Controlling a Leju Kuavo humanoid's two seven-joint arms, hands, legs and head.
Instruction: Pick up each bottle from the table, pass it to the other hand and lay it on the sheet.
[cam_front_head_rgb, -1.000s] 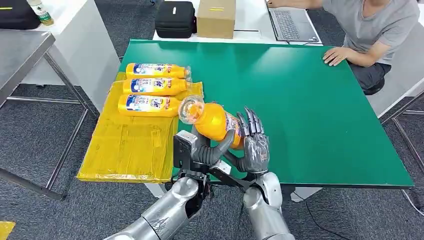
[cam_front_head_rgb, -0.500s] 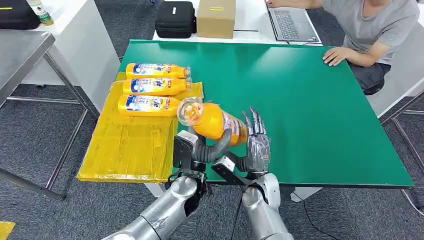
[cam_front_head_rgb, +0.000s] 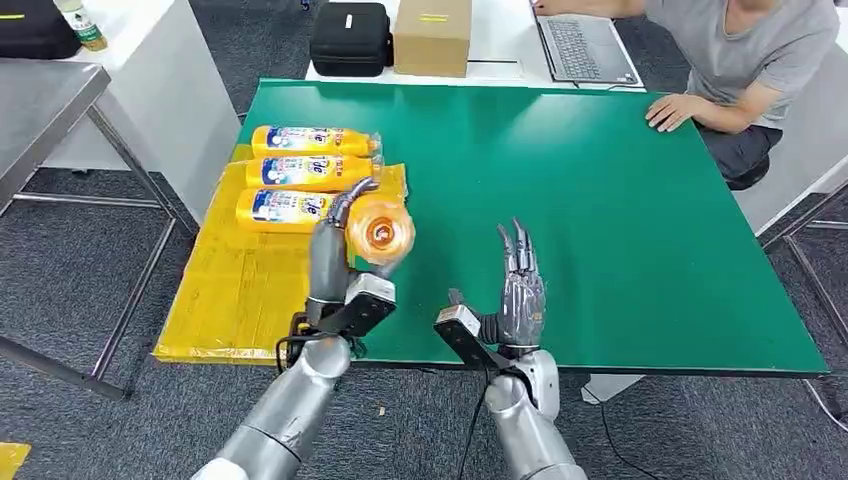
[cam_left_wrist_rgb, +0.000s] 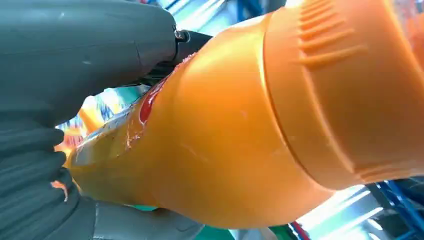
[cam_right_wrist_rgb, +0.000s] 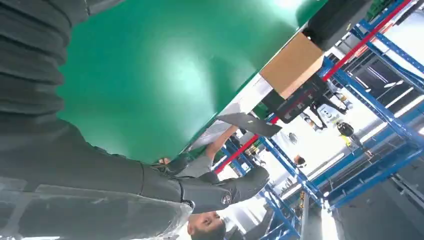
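Three orange bottles lie side by side on the yellow sheet, at its far part, close to the edge of the green table. One more orange bottle is in my left hand; my fingers are wrapped around its body, and its end faces toward my head camera. I hold it in the air, near the border between the sheet and the table. My right hand is raised above the table with its fingers straight and apart, holding nothing. Across the table, a person's hand rests on the green surface.
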